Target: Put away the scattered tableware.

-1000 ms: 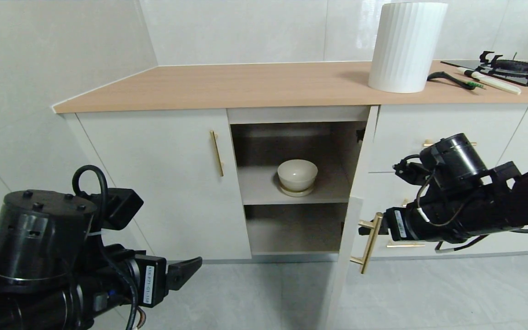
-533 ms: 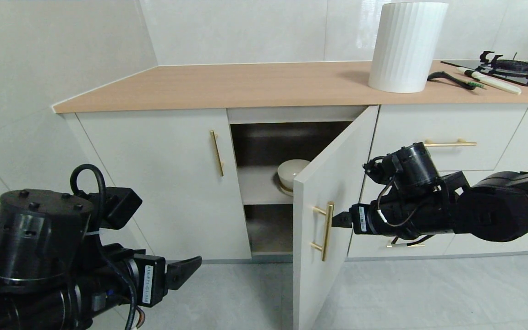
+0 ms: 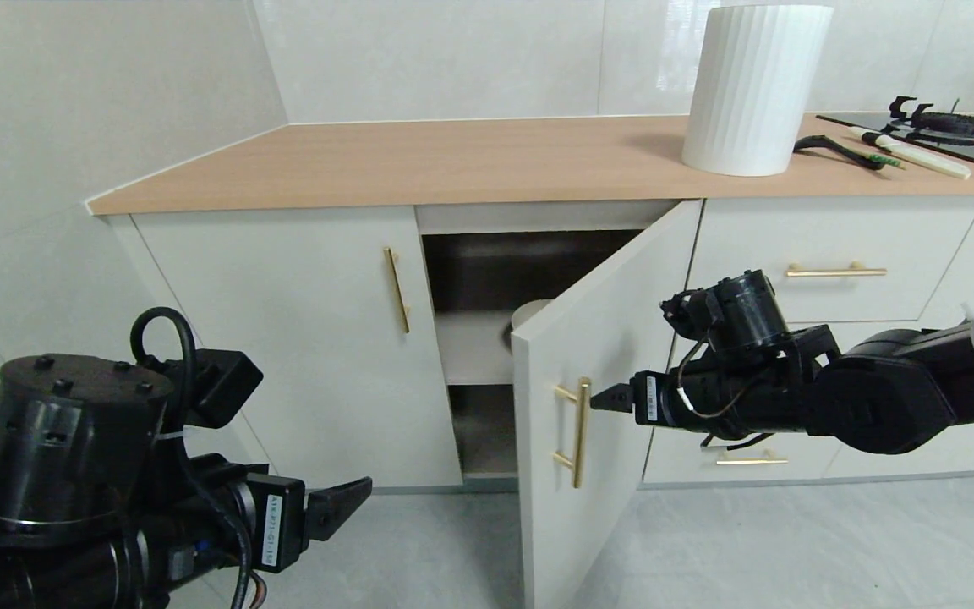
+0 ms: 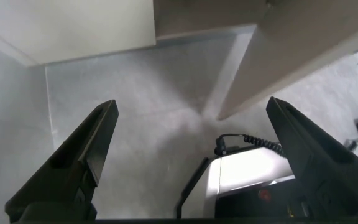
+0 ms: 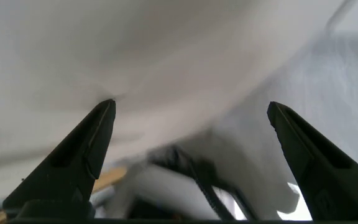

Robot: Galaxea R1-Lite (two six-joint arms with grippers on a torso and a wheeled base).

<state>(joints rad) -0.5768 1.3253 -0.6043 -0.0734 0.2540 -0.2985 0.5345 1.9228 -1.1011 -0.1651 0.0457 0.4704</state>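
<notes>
Right gripper [image 3: 601, 396], jaws apart, at the door handle [image 3: 577, 433]; left gripper [image 4: 191, 130] jaws apart too. We push square, slow till door [image 3: 588, 338] seats.

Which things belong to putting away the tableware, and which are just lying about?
In the job: bowl, half-open cabinet door, right gripper by the door handle.
Lying about: white ribbed container, utensils, gas burner.

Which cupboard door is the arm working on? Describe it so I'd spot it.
Look below the long wooden counter, along the row of white fronts. The door is the only one standing ajar, its upright gold handle beside the right arm's fingers.
</notes>
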